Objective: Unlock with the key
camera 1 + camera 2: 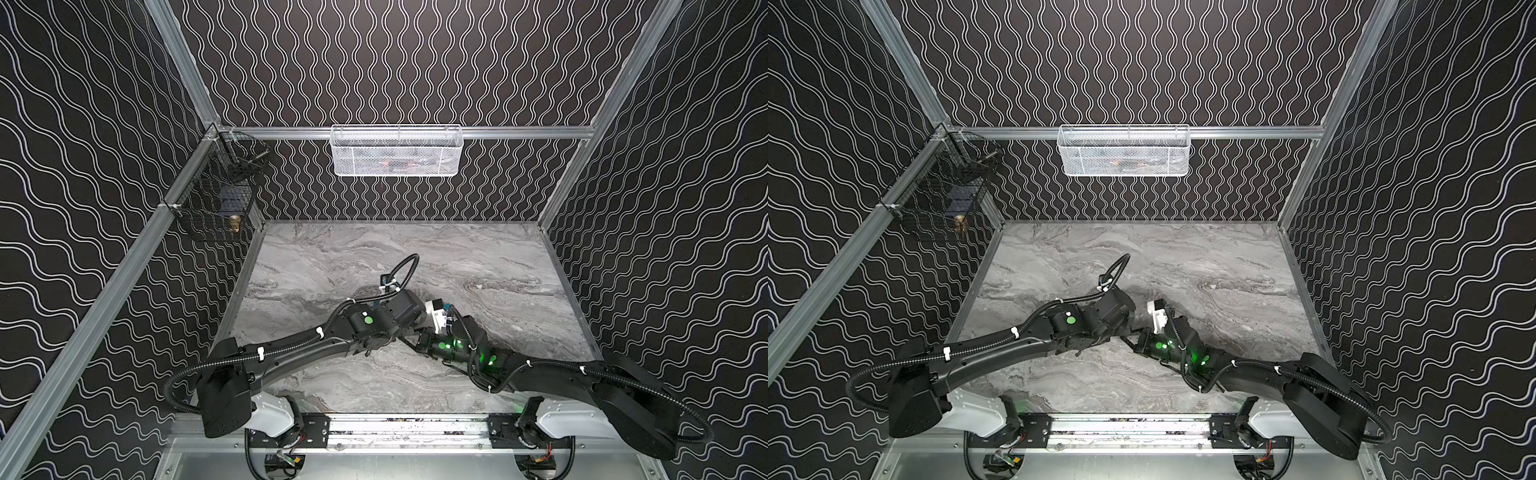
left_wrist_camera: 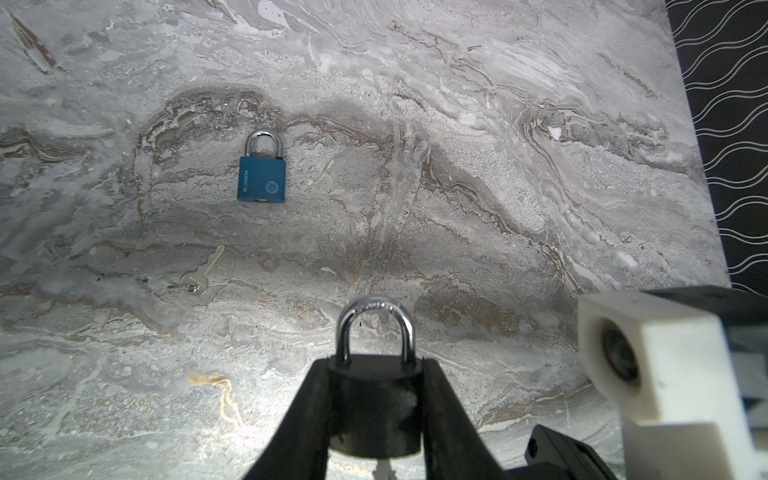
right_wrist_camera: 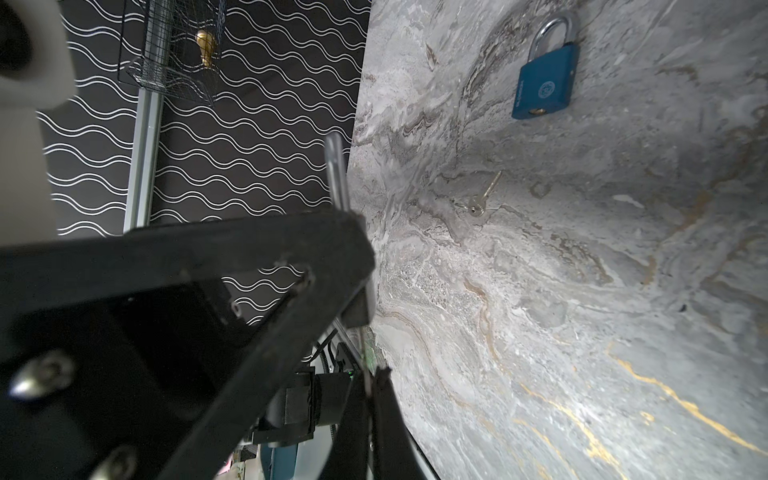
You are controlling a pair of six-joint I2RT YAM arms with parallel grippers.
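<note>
Nearest us, our left gripper [image 2: 374, 368] clamps the black padlock [image 2: 376, 409]; our right gripper [image 3: 372, 390], jaws together, seemingly pinches the key [image 3: 366, 353] beneath. Insertion step: next we twist steadily.

Dim overall; harsh glare patch on marble tabletop [image 2: 249, 353], blurry foreground.

Black walls [image 1: 395, 62], white wavy lines. Grey marble-pattern counter [image 1: 478, 257]. Aluminium rail [image 1: 519, 132] along rear wall carries white mesh basket [image 1: 395, 151]. Black wire basket [image 1: 216, 195] above counter's left rear corner.
</note>
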